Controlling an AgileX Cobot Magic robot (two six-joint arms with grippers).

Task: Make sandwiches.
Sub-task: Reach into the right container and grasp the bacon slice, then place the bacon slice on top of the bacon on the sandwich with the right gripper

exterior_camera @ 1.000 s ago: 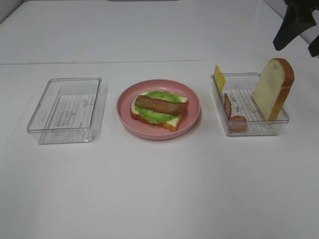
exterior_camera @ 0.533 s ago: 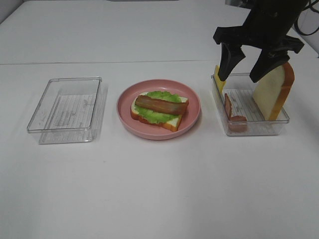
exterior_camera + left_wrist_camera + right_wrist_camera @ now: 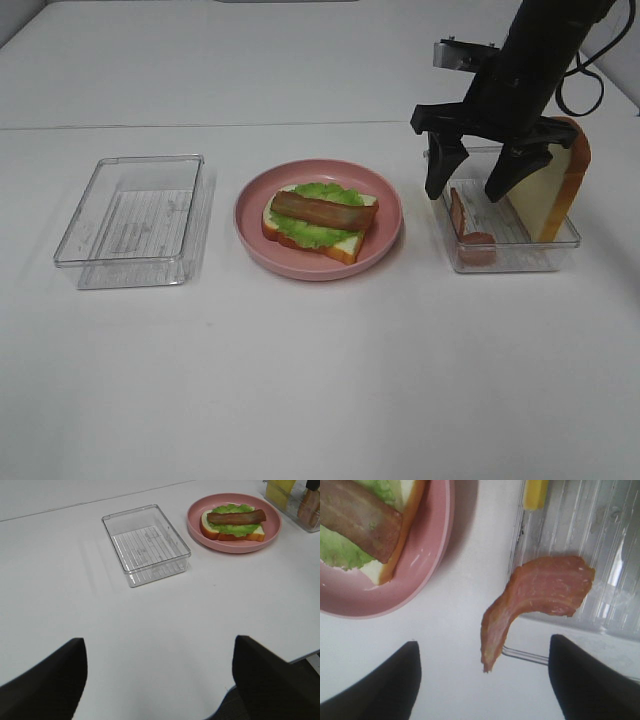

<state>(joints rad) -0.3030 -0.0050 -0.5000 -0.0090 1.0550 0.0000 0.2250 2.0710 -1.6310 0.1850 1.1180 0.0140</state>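
Seen from the high camera, my right end effector (image 3: 465, 192) hangs wide open over the right tray (image 3: 515, 262), gripping nothing. My arm hides the cheese slice (image 3: 536, 492) there. The right wrist camera shows it, near a bacon strip (image 3: 540, 592) lying partly over the tray wall. My left end effector (image 3: 157, 685) is spread wide above the tabletop (image 3: 175, 625), holding nothing. The sandwich (image 3: 320, 222) sits on the pink plate (image 3: 245, 215), between the right tray and the left tray (image 3: 130, 262). I count two trays, one plate, two bread slices (image 3: 545, 190), two bacon strips, one lettuce leaf (image 3: 305, 233) and one cheese slice.

The exterior camera looks down from high on the whole white table (image 3: 320, 380). The left wrist view sits far back, the right wrist view close above. All three share the round pink plate (image 3: 385, 240) with its lettuce-and-bacon toy sandwich (image 3: 320, 218).
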